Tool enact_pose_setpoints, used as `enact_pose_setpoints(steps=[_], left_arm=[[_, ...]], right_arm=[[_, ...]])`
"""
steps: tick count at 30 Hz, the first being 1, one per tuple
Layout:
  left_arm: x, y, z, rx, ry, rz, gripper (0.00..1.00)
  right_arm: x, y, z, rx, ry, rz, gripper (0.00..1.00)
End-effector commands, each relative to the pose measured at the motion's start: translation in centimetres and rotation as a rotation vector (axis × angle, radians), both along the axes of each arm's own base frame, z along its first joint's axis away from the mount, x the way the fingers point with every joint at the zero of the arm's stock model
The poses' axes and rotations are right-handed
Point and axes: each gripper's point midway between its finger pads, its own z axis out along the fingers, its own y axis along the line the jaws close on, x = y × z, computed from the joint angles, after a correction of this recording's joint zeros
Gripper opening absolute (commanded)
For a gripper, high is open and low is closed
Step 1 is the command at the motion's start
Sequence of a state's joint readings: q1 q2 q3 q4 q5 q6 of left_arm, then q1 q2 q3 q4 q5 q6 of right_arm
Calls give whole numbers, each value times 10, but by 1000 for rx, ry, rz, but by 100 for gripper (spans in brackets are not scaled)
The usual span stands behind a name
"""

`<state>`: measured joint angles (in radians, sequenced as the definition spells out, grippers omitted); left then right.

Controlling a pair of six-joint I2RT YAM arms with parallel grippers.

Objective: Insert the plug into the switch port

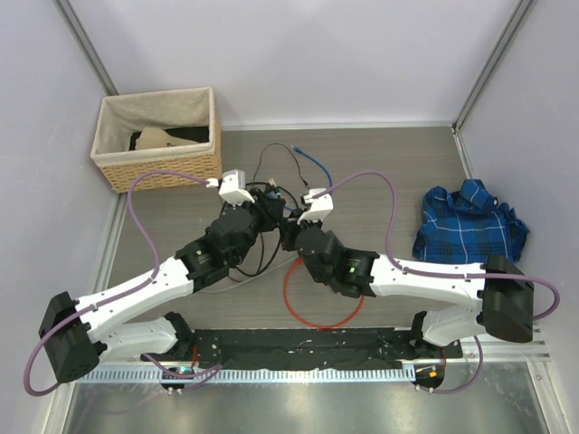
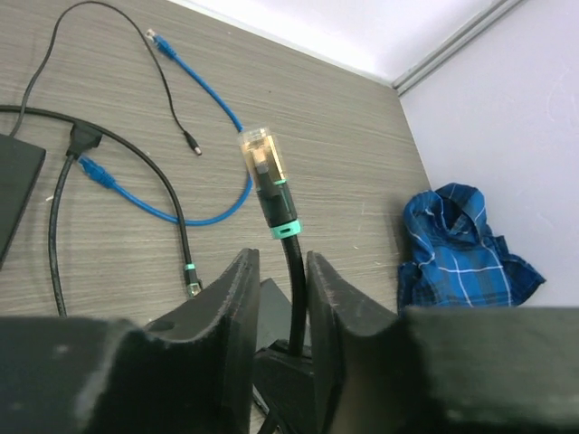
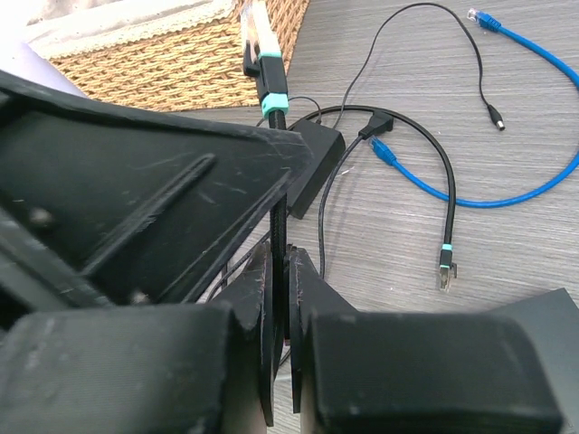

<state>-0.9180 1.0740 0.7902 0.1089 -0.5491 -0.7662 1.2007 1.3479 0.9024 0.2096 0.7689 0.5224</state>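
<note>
Jaws of the right gripper (image 3: 287,258) are pressed together on a thin black cable (image 3: 280,212), low on its length. The cable rises straight out of them to the plug (image 2: 267,181), a clear, yellowish connector with a black boot and a green band at its base. Higher on the same cable, the left gripper (image 2: 282,262) flanks it with jaws slightly apart. One finger lies against the cable and a sliver of gap shows at the other, so it is not clamped. The plug is held in the air beyond both grippers. Its long axis is in line with the cable, and its clear tip points away from the fingers, leaning slightly. The switch (image 2: 16,190), a flat dark rectangular box, lies on the grey wood-grain worktop (image 1: 389,163) off to one side, apart from the plug. Near it trail a bright blue cable (image 2: 208,117) and a thin black cord with a barrel tip (image 2: 193,145). Farther out sit a woven wicker basket (image 1: 158,136), a curved red cable (image 1: 321,294) and a crumpled blue plaid cloth (image 1: 470,221).
</note>
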Motion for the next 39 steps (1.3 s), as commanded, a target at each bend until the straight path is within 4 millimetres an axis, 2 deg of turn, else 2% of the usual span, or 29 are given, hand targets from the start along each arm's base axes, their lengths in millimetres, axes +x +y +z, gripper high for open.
enact_pose_setpoints(steps=[1, 4, 5, 7, 8, 11, 13, 15, 16, 17, 18, 19, 20, 21, 22, 25, 26, 28, 29, 31, 32, 35, 36, 38, 39], left_arm=[[6, 0, 19, -32, -61, 36, 23], [6, 0, 20, -7, -74, 29, 1], [5, 1, 20, 8, -76, 26, 0], [3, 4, 16, 71, -91, 8, 0], [1, 7, 16, 95, -100, -3, 0], [-7, 13, -2, 235, -95, -62, 0], [-15, 14, -9, 303, -101, -140, 0], [-25, 17, -25, 376, -72, -221, 0], [-34, 11, -33, 404, -63, -298, 0], [-41, 11, -44, 442, -34, -352, 0], [-47, 10, -51, 464, -19, -397, 0], [-56, 5, -58, 470, -1, -466, 0], [-64, 6, -70, 507, 28, -510, 0], [-70, 5, -77, 522, 49, -549, 0], [-75, 4, -85, 535, 73, -579, 0], [-93, -2, -109, 564, 161, -699, 0], [-100, -4, -115, 562, 184, -737, 0], [-106, -10, -123, 585, 201, -766, 0], [-108, -13, -132, 610, 222, -780, 0], [-113, -21, -138, 655, 225, -796, 0], [-115, -23, -150, 692, 257, -806, 0], [-116, -29, -162, 793, 258, -795, 0], [-120, -36, -168, 828, 259, -811, 0], [-118, -43, -170, 870, 249, -792, 0], [-119, -45, -179, 896, 265, -793, 0]], right_arm=[[1, -2, 27, 106, -37, -38, 1], [0, -2, 25, 99, -34, -30, 1], [0, -2, 23, 98, -32, -25, 6], [-2, -5, 25, 102, -33, -22, 12], [-3, -7, 21, 93, -27, -20, 20], [-6, -18, 21, 67, -29, -24, 38], [-6, -25, 24, 57, -27, -9, 44], [-1, -34, 20, 34, -9, 2, 52], [-3, -34, 22, 48, 2, 45, 55], [-2, -38, 15, 29, 28, 62, 61], [0, -42, 13, 30, 45, 75, 62], [13, -56, 12, 37, 64, 44, 64], [10, -58, 8, 30, 92, 91, 68], [15, -64, 7, 28, 101, 86, 69], [24, -79, 1, -1, 116, 58, 70], [32, -102, -18, -63, 187, 37, 75], [42, -122, -30, -90, 228, -8, 76], [46, -133, -47, -104, 287, -9, 77], [52, -147, -59, -116, 315, -38, 78], [54, -155, -75, -117, 366, -33, 78], [54, -159, -85, -118, 396, -34, 79], [58, -171, -111, -117, 480, -37, 79], [60, -175, -116, -120, 497, -35, 79], [60, -173, -133, -126, 550, -4, 79], [60, -173, -138, -132, 561, -3, 79]])
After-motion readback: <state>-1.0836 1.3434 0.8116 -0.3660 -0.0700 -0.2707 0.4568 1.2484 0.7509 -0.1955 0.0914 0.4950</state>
